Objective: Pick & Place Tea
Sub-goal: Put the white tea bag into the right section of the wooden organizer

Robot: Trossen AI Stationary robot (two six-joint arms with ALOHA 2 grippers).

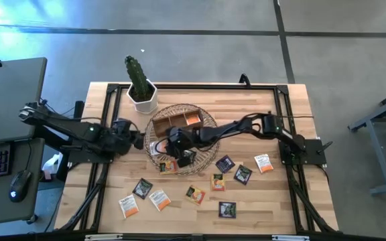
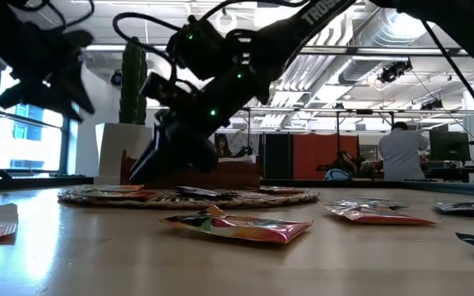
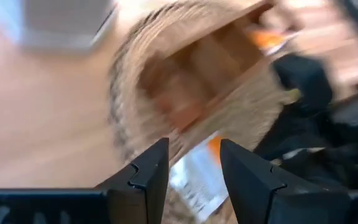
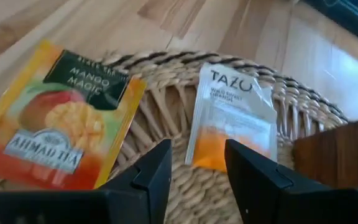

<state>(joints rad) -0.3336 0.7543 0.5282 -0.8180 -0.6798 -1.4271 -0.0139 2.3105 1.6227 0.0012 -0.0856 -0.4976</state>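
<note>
A round wicker mat (image 1: pixel 203 155) lies mid-table with a brown wooden compartment box (image 1: pixel 177 120) on its far part. Two tea sachets lie on the mat's near left part: a white-and-orange one (image 4: pixel 232 121) and a yellow mango one (image 4: pixel 61 134). My right gripper (image 4: pixel 197 168) hangs open just above them, slanting down from the table's right, with nothing between its fingers. My left gripper (image 3: pixel 194 171) is open at the mat's left edge (image 1: pixel 139 140), pointing toward the white-and-orange sachet (image 3: pixel 197 180). Several more sachets, such as (image 1: pixel 218 182), lie flat on the near half of the table.
A potted cactus in a white pot (image 1: pixel 141 90) stands at the far left, just behind the mat. Loose sachets are spread from the near left (image 1: pixel 129 206) to the right (image 1: pixel 264 163). A black frame (image 1: pixel 99 187) runs along the table's edges. People stand far off in the room.
</note>
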